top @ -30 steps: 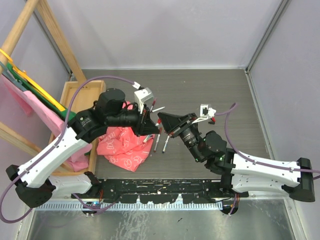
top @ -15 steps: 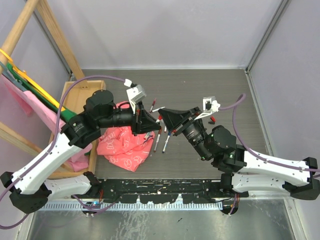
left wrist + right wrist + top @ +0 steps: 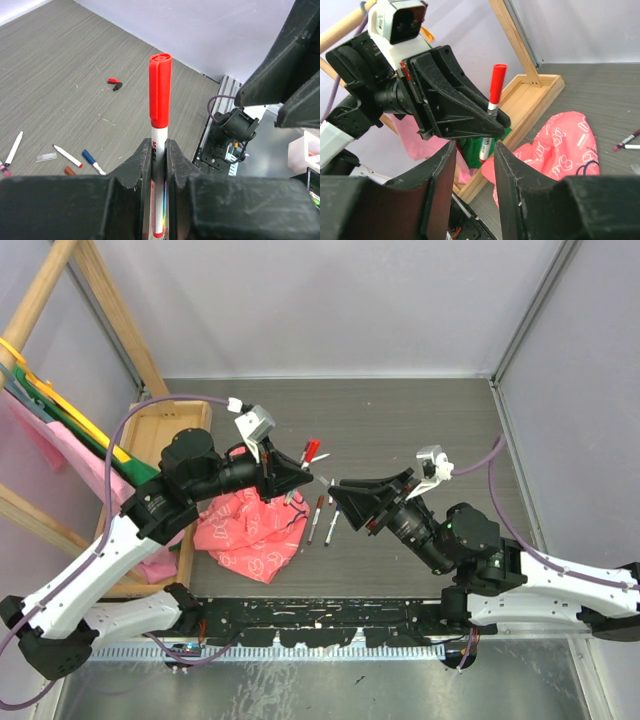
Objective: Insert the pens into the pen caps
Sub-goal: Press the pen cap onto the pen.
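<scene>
The left gripper (image 3: 298,468) is clamped tight on the white barrel of a pen (image 3: 159,150), held upright with its red cap (image 3: 160,90) seated. At its 3 o'clock, the right gripper (image 3: 345,498) stands partly open and empty.

Probable step: set the capped pen down. Lower it flat before unclamping.

The wooden tray (image 3: 160,425) and pink cloth (image 3: 250,530) crowd 8 o'clock. Loose pens (image 3: 314,520) lie at 6. Bare table (image 3: 400,420) opens toward 1.

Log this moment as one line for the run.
left gripper: shut on pen, red cap on | right gripper: open, empty | table: loose pens, caps
</scene>
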{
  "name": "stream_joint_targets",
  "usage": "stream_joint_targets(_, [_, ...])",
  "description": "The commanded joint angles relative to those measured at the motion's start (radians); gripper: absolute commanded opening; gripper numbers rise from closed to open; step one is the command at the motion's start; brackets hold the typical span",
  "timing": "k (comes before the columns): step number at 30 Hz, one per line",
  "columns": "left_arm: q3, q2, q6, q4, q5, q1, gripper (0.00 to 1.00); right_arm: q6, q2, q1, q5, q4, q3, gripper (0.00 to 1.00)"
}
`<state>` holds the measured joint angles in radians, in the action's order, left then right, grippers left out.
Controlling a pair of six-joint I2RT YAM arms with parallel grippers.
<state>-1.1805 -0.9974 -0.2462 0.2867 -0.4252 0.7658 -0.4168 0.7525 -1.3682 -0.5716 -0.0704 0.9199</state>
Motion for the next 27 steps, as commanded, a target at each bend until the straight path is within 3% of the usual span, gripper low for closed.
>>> stream_joint_targets(1, [0.021,0.039,0.005,-0.083,0.006,0.002,0.0,-0.01,-0.069,-0.003,-0.018,0.055,-0.043,0.43])
stream_joint_targets(15, [0.109,0.065,-0.016,-0.124,-0.132,0.001,0.0,-0.075,-0.171,-0.002,-0.106,0.195,-0.147,0.52])
stream_joint_targets(23, [0.142,-0.003,-0.046,-0.037,0.048,0.002,0.0,-0.155,-0.013,0.009,-0.241,0.444,-0.049,0.58])
stream_joint_targets(27, [0.16,-0.02,-0.062,-0.015,0.095,0.001,0.0,-0.176,0.073,0.121,-0.141,0.486,-0.047,0.59])
